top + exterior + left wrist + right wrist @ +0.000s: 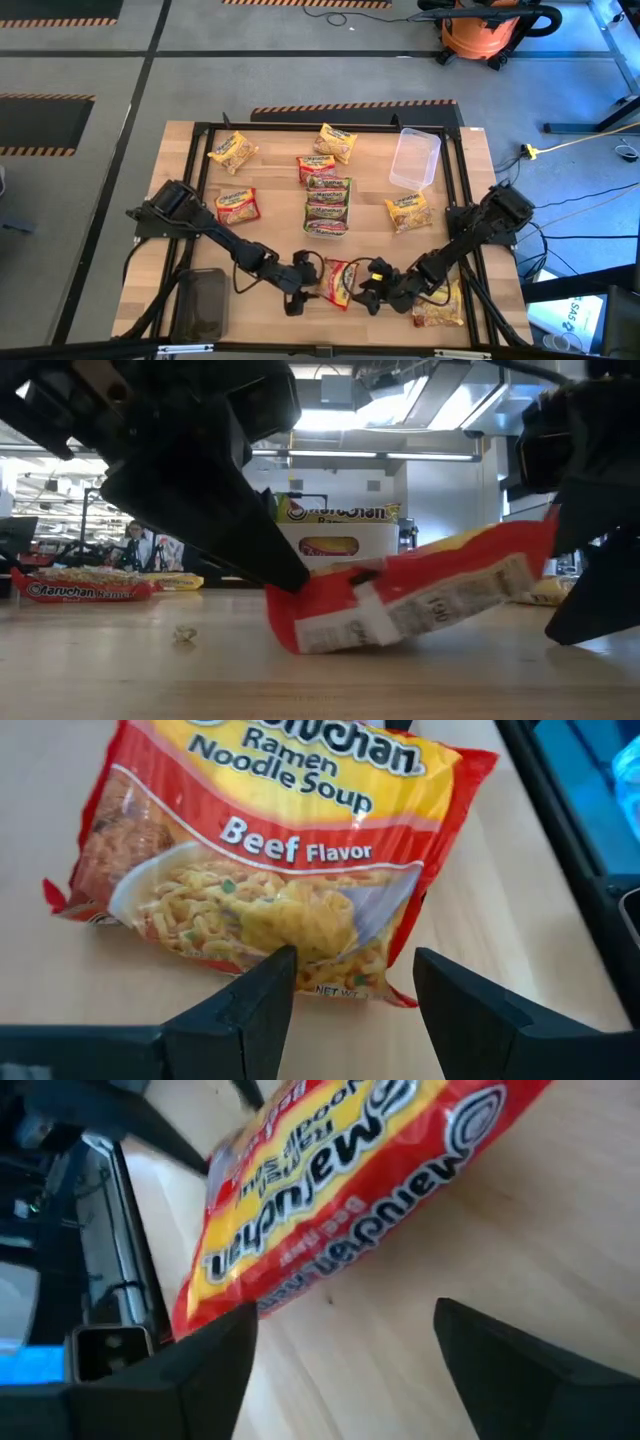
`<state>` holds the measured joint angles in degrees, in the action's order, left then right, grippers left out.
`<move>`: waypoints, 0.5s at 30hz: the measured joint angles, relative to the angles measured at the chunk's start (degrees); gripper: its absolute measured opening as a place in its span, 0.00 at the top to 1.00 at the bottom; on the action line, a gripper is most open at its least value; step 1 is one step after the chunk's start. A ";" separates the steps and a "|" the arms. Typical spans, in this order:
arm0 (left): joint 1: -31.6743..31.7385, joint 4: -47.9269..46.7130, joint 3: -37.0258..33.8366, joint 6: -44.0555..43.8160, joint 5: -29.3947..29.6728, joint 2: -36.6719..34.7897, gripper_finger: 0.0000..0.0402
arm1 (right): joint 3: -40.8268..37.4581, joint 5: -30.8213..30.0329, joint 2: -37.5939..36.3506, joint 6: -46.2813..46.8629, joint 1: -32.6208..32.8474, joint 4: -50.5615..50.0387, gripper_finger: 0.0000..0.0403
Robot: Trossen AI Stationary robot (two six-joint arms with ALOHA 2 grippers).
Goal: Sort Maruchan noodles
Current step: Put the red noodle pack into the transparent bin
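High view shows the left pincer (300,290) and right pincer (375,293), the left half open, the right spread wide, flanking the red beef packet (339,281) near the tabletop's (180,170) front edge; likely readying a grasp.

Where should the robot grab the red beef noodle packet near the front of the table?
Probably by its thin crimped end. The beef packet lies tilted, one end on the table and the other raised. The open left gripper already faces one end, so coming in level from that side should let the fingers pinch the flat edge.
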<state>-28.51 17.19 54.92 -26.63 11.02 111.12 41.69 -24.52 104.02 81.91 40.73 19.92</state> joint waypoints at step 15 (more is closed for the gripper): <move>-0.02 4.09 -0.20 1.06 -2.06 0.81 0.50 | -0.02 -0.53 -0.03 -1.96 -0.62 3.76 0.20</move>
<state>-28.53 21.29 54.72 -25.58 8.96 111.93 41.67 -25.05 103.98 79.95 40.12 23.68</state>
